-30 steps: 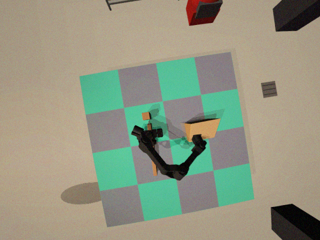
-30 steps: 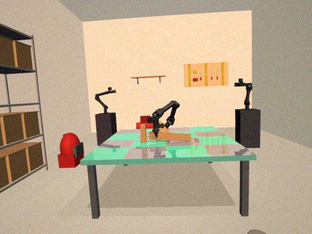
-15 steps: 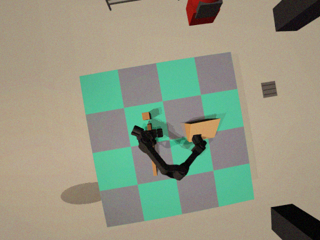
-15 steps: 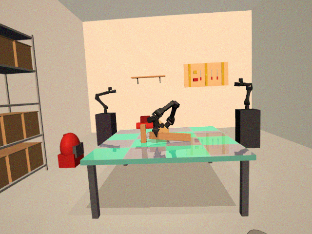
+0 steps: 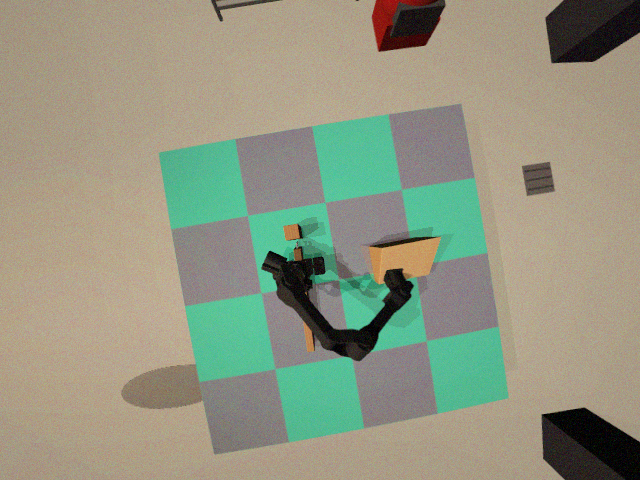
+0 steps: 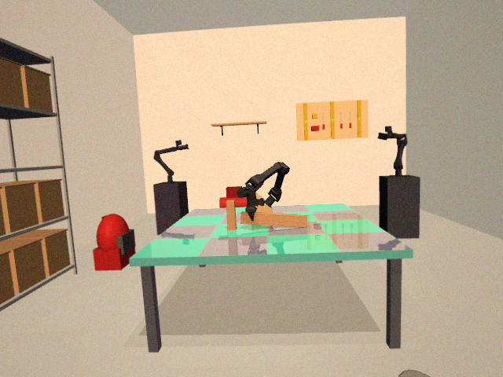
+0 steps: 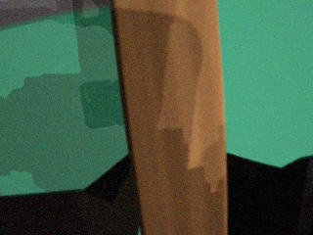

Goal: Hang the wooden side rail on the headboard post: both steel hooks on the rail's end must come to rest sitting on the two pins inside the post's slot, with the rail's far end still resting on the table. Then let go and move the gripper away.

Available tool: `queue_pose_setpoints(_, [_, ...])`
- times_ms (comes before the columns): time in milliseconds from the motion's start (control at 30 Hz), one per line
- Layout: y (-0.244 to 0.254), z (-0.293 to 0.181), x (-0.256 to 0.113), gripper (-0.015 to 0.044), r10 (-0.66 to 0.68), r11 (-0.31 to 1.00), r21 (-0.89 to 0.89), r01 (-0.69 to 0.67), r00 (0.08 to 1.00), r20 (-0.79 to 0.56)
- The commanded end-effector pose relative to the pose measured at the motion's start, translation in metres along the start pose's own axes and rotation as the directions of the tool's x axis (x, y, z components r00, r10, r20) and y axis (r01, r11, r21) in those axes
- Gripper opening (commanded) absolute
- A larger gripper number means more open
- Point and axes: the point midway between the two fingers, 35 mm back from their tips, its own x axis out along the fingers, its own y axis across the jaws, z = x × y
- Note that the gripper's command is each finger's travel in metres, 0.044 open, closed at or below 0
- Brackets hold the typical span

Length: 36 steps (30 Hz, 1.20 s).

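Note:
The wooden headboard post [image 5: 292, 231] [image 6: 231, 214] stands upright on the checkered table [image 5: 206, 191] [image 6: 170, 258]. My gripper [image 5: 301, 267] [image 6: 251, 215] [image 7: 165, 157] is shut on the wooden side rail [image 5: 309, 338] [image 6: 286, 220] [image 7: 171, 73] near its post end. The rail points at the post, with that end raised slightly and the far end low at the table. In the exterior view a narrow gap shows between the rail's end and the post. Small metal hooks [image 5: 297, 244] show faintly in that gap from above. The slot and pins cannot be made out, nor whether the hooks touch them.
A tan wedge-shaped block [image 5: 405, 259] [image 6: 264, 209] stands beside the arm's base, to the right of the rail from above. The arm's links arch over the table between base and rail. Two dark pedestals [image 6: 170, 206] [image 6: 399, 206] with other arms stand beyond the table.

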Motion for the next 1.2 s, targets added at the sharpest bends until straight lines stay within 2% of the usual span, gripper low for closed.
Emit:
queue_pose_setpoints(0, [-0.0040,-0.0038,-0.0047,0.0000,-0.015,1.000,-0.002,0.015,1.000,-0.009])
queue_pose_setpoints(1167, [-0.0076,-0.0073,-0.0027,0.0000,-0.015,1.000,-0.003,0.015,1.000,-0.009])
